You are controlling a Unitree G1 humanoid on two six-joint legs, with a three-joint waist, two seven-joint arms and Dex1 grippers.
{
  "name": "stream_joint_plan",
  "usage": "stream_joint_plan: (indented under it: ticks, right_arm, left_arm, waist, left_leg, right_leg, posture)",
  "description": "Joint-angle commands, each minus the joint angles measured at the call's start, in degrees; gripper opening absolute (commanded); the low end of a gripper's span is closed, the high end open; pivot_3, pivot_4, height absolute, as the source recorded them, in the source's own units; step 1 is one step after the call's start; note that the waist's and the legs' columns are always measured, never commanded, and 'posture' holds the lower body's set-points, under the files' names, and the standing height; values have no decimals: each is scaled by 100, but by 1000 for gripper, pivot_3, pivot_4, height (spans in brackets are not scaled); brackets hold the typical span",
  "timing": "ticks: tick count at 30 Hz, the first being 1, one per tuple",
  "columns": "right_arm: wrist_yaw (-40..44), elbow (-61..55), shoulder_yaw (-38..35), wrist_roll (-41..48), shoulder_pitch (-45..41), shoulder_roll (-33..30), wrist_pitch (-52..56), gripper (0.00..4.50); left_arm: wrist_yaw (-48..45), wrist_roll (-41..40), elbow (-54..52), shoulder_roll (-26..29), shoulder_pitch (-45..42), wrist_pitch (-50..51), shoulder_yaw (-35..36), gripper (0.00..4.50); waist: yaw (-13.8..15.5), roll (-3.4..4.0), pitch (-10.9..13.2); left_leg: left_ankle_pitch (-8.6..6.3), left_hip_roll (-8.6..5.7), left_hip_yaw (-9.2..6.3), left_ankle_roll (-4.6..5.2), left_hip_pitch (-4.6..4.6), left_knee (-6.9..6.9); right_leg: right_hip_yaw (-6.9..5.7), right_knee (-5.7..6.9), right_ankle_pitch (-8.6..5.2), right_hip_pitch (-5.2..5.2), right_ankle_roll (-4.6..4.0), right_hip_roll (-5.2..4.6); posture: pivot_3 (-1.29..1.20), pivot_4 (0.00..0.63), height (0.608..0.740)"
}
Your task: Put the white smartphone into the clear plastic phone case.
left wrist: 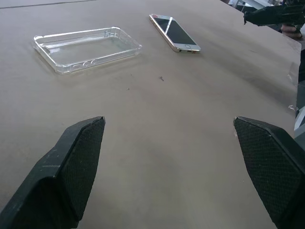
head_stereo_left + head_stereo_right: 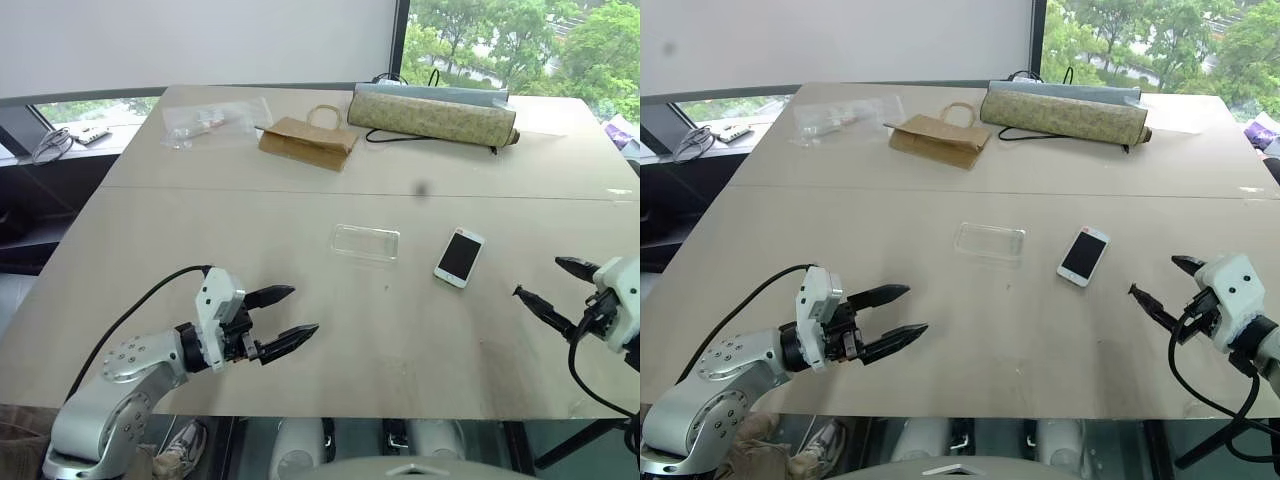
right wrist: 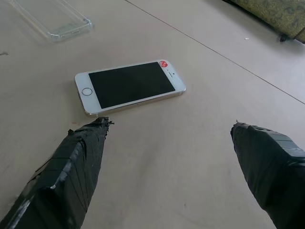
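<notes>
The white smartphone (image 2: 459, 256) lies screen up on the beige table, right of centre. The clear plastic phone case (image 2: 366, 242) lies open side up just left of it, a short gap apart. My left gripper (image 2: 287, 316) hovers open near the table's front left, well short of the case (image 1: 86, 48). My right gripper (image 2: 547, 285) stands open at the right, its fingers pointing toward the phone (image 3: 128, 86) from close by. Neither gripper holds anything.
At the back of the table (image 2: 250, 215) lie a brown paper bag (image 2: 308, 139), a long rolled mat (image 2: 432, 116) and a crinkled clear plastic bag (image 2: 212, 120). A seam runs across the table behind the phone. Bare table surrounds the phone and case.
</notes>
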Motion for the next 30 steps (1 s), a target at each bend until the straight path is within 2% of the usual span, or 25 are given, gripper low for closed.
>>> stream_joint_plan:
  ticks: [1,7,12,18,23,30]
  right_arm:
    - [25,-173,-40,90,-53,61,-221,4495]
    - [90,-346,242,232,-211,234,-372,4495]
    - [662,-732,365,493,22,75,-576,4495]
    - [1153,-1092,403,702,382,21,-887,4495]
    - [1155,-1251,450,665,614,59,-970,4495]
    - [937,-1474,467,460,994,179,-1073,4495]
  left_arm:
    - [156,-146,-211,41,-295,92,76,4478]
    - [471,-177,-122,-60,-829,264,-27,4478]
    - [340,149,-71,115,-1035,75,-265,4478]
    - [275,889,521,711,-2116,581,-1078,4478]
    - [-558,1444,1834,670,-3648,315,-2049,4478]
    - [-1970,2583,4763,-150,-5522,-1263,-3213,4478]
  waist:
    - [1,0,0]
    - [58,9,-5]
    - [98,9,-4]
    - [104,7,-5]
    - [114,6,-4]
    - [110,2,-2]
  left_leg:
    - [0,0,0,0,0,0]
    - [0,-4,-7,0,2,-3]
    - [0,-14,-12,-1,0,-14]
    - [0,-22,-30,0,3,-12]
    - [0,-37,-36,0,0,-12]
    - [1,-72,-72,0,-8,-10]
  right_leg:
    - [0,0,0,0,0,0]
    - [5,-1,1,1,1,4]
    - [8,-7,5,-1,8,6]
    - [-4,-7,-1,8,1,4]
    - [-8,-8,0,7,2,5]
    - [-8,-7,10,9,18,7]
  posture:
    - [0,150,740]
    - [0,150,740]
    - [0,150,740]
    - [0,150,740]
    - [0,150,740]
    - [0,150,740]
